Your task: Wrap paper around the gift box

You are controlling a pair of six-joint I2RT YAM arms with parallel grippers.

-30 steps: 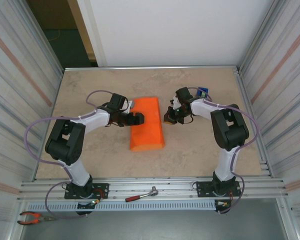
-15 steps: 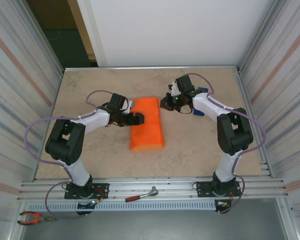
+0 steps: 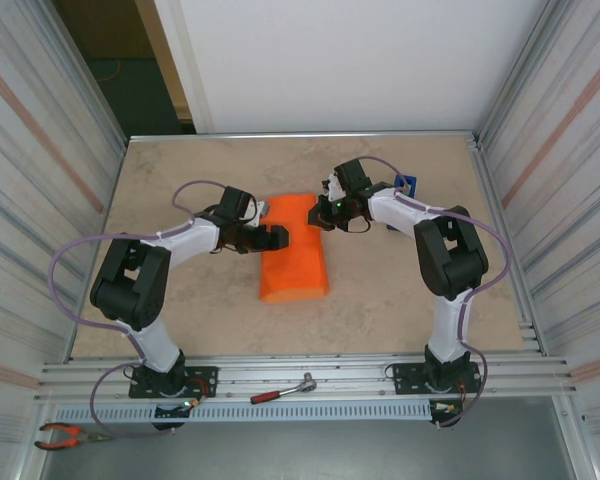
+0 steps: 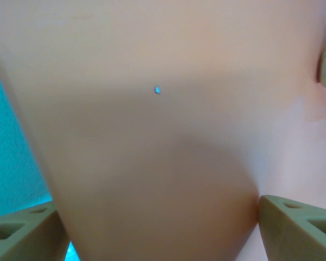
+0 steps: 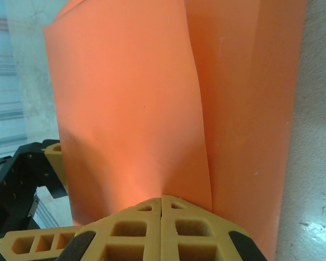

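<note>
The orange paper (image 3: 293,250) lies folded into a long bundle at the table's middle; the gift box is hidden beneath it. My left gripper (image 3: 275,237) rests against the bundle's left side. In the left wrist view its fingers (image 4: 299,228) stand wide apart, open, with a pale washed-out surface of the paper (image 4: 157,136) close up between them. My right gripper (image 3: 321,214) is at the bundle's upper right edge. In the right wrist view it (image 5: 162,198) is shut, pinching the edge of a raised orange flap (image 5: 130,103).
A blue tape dispenser (image 3: 405,185) sits behind the right arm near the back right. A ratchet wrench (image 3: 283,390) and red-handled pliers (image 3: 65,435) lie on the front rail. Corrugated walls enclose both sides.
My right gripper has swung from the table right of the bundle leftward to the bundle's upper right edge and now pinches the paper. The left arm has not moved.
</note>
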